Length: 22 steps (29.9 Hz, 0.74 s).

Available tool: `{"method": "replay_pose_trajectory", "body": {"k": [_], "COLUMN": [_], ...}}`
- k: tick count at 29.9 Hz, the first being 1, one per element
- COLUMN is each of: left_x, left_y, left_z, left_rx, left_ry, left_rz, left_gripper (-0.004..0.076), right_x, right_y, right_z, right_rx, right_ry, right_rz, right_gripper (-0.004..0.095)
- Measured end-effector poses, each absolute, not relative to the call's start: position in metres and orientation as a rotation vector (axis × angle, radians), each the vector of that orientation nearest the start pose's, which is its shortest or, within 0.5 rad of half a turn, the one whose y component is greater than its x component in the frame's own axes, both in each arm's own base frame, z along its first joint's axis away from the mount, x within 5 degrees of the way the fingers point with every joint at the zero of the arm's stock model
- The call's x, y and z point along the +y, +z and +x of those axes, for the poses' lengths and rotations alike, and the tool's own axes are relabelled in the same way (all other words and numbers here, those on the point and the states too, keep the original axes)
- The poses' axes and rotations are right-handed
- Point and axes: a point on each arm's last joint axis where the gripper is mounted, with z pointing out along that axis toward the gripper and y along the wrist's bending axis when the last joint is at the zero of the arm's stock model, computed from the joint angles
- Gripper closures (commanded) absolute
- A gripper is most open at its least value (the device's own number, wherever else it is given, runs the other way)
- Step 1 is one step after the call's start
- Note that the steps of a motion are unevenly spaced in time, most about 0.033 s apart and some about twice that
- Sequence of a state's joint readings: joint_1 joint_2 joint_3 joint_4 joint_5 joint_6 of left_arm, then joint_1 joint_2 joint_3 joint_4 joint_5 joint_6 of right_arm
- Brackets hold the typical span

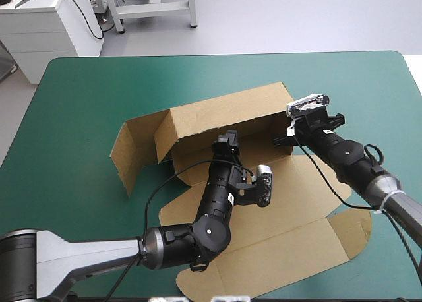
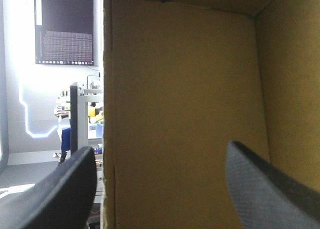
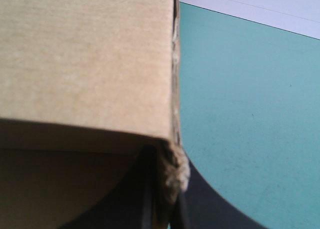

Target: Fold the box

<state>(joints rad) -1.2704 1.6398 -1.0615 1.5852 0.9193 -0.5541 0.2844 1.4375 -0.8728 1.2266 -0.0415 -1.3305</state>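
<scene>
- The brown box [image 1: 224,117] sits mid-table on the teal-green cover [image 1: 79,84]. It is partly formed: the far wall and the left-end panels stand raised, and the lid [image 1: 290,229] lies flat toward the near edge.
- The box's long axis runs across the table, with its right end angled slightly toward the far edge.
- The left gripper [image 1: 227,144] reaches inside the box. Its 2 black fingers [image 2: 65,189] are spread apart and hold nothing, and the far wall's inner face stands directly ahead.
- The right gripper [image 3: 167,161] pinches the board at the box's right end, with the edge caught between its nearly closed fingers.
- Likely next: the left gripper, being nearer the inside, tucks a wall while the right one steadies the box.
</scene>
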Motion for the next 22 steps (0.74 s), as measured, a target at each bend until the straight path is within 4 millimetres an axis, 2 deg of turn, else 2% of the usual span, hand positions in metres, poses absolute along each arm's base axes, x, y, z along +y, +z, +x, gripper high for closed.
{"method": "replay_pose_trajectory", "body": {"k": [1,2,3,5,6,7,10,13,16,19,22], "left_x": [-0.303,-0.303,-0.303,-0.302,-0.301,-0.3,-0.297,-0.295,-0.289,-0.276,-0.261], "left_y": [0.277,0.276,0.275,0.272,0.271,0.27,0.267,0.271,0.29,0.317,0.351], "left_z": [0.166,0.164,0.161,0.159,0.158,0.158,0.157,0.157,0.166,0.182,0.204], "left_rx": [1.253,1.265,1.268,1.289,1.296,1.299,1.278,1.359,1.561,1.773,1.912], "left_ry": [0.777,0.779,0.785,0.798,0.81,0.824,0.882,0.827,0.66,0.51,0.305], "left_rz": [1.473,1.48,1.497,1.534,1.559,1.579,1.684,1.843,1.94,1.983,1.888], "left_gripper": [0.0246,0.0325,0.0409,0.0691,0.0721,0.0701,0.0706,0.0706,0.0706,0.0706,0.0708], "right_x": [0.085,0.085,0.086,0.086,0.086,0.086,0.087,0.087,0.087,0.087,0.087], "right_y": [0.271,0.271,0.27,0.27,0.27,0.269,0.27,0.27,0.27,0.27,0.269], "right_z": [0.304,0.305,0.305,0.306,0.306,0.306,0.307,0.307,0.307,0.307,0.307], "right_rx": [2.003,2.004,2.005,2.007,2.007,2.008,2.01,2.01,2.011,2.011,2.012], "right_ry": [0.073,0.071,0.071,0.07,0.071,0.073,0.084,0.087,0.088,0.089,0.09], "right_rz": [-0.369,-0.368,-0.368,-0.368,-0.367,-0.367,-0.365,-0.365,-0.363,-0.364,-0.363], "right_gripper": [0.0927,0.0927,0.0927,0.0929,0.0929,0.0929,0.0928,0.0928,0.0927,0.0927,0.0927]}}
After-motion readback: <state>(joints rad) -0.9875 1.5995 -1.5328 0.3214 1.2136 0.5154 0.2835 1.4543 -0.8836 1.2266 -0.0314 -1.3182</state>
